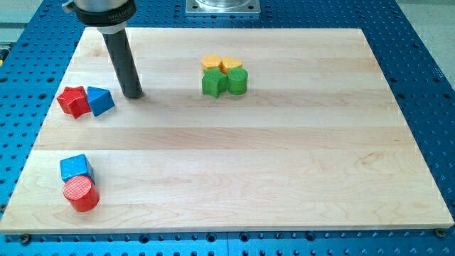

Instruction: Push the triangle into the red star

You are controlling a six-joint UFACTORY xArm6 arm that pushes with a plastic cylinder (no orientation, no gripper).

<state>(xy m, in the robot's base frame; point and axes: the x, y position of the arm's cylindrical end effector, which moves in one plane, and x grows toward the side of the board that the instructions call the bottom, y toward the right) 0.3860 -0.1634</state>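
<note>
At the view's bottom left of the wooden surface (284,178) stand a red cylinder (81,193) and, touching it just above, a blue cube (75,168). Further up on the left lies the red star (72,100), and the blue triangle (101,101) sits at its right side, touching it or almost so; I cannot tell if a thin gap remains. My tip (133,94) rests just to the right of the blue triangle, near but apart from it. There is no pincer on this arm, only the dark rod, so nothing is held.

Towards the view's top, near the middle, four blocks cluster together: a yellow block (211,63), a yellow heart-like block (231,65), a green block (213,83) and a green cylinder-like block (237,82).

I count eight blocks: two red, two blue, two yellow, two green.

The blue triangle looks small, stiff and light, and I judge it will slide easily on the smooth wood. It may turn if pushed off centre, so the contact should be on the middle of its right face, pushing towards the view's left.
</note>
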